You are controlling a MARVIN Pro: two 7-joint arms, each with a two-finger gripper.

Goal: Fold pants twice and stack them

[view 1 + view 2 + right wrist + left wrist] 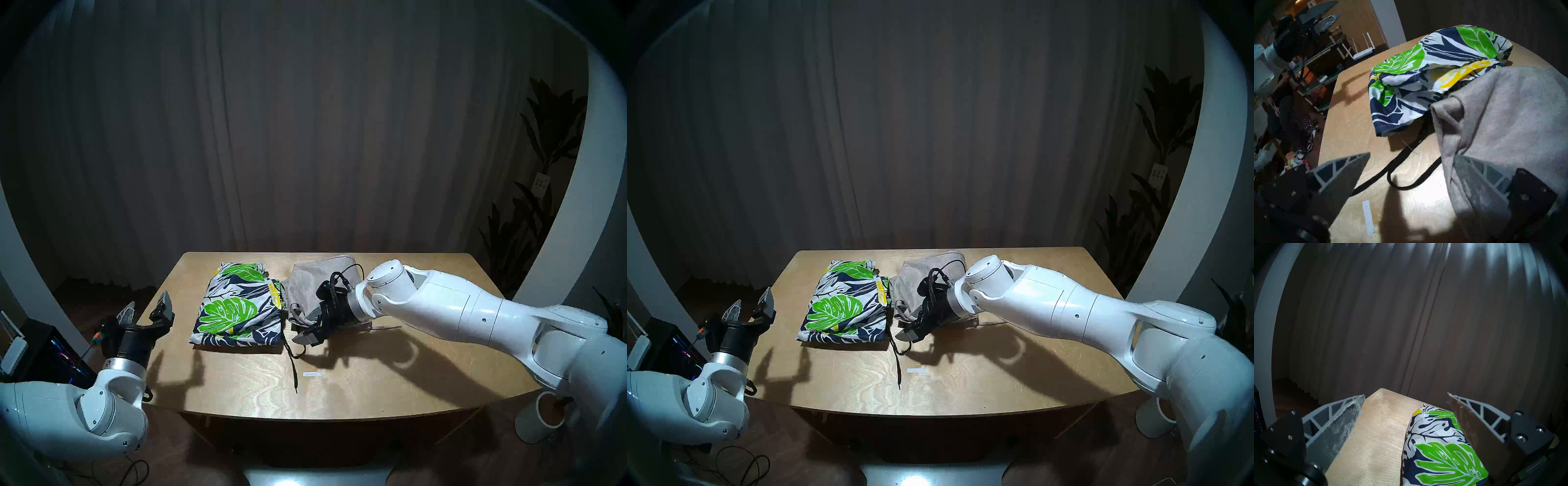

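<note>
Lying folded side by side mid-table (424, 356): leaf-print shorts (237, 307) left, grey shorts (314, 288) right, touching. Right gripper (1412, 171) jaws spread wide, one finger on grey hem, gripping nothing. Left gripper (146, 307) wide open, empty, at table's left edge. Black drawstring (292, 363) trails forward.

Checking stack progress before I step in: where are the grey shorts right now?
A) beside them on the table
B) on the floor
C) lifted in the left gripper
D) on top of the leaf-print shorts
A: the grey shorts lie on the table beside the leaf-print shorts, not stacked.
</note>
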